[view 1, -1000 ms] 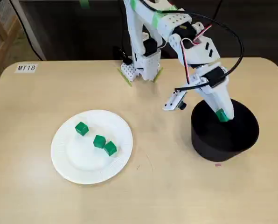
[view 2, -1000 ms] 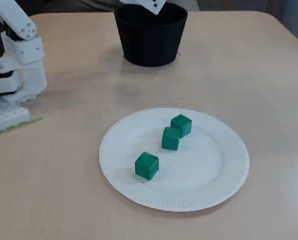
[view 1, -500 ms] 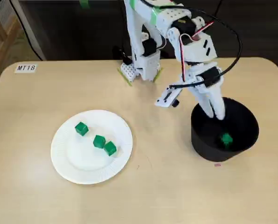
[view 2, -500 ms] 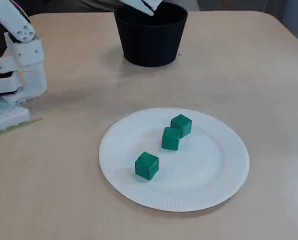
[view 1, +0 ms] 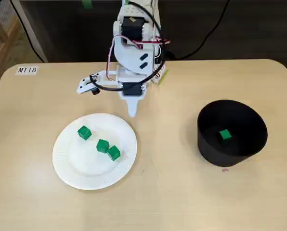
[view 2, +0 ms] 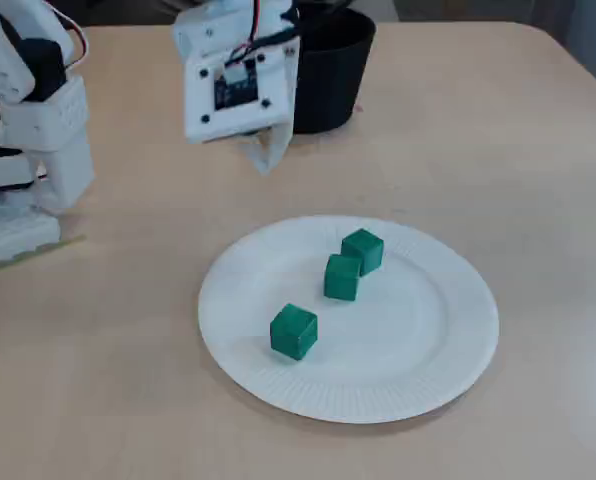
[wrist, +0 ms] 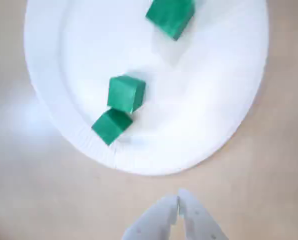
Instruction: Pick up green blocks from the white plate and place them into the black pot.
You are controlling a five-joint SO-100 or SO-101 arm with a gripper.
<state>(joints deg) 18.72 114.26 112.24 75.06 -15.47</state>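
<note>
Beyond the white plate's [view 1: 66,166] far rim, the gripper [view 1: 132,113] hangs closed and empty; three green blocks [view 1: 102,145] lie on the plate, a fourth block [view 1: 225,135] inside the black pot [view 1: 230,156], rightward in a fixed view.

Tan table [view 1: 172,192], white plate [view 1: 66,163], black pot [view 1: 206,144], arm base [view 2: 13,230]

— Any txt we can read?
— Just one, in a fixed view: white label [view 1: 27,70] reading "MT18", stuck on the table [view 1: 172,202] at approx 10 o'clock, near the corner.
</note>
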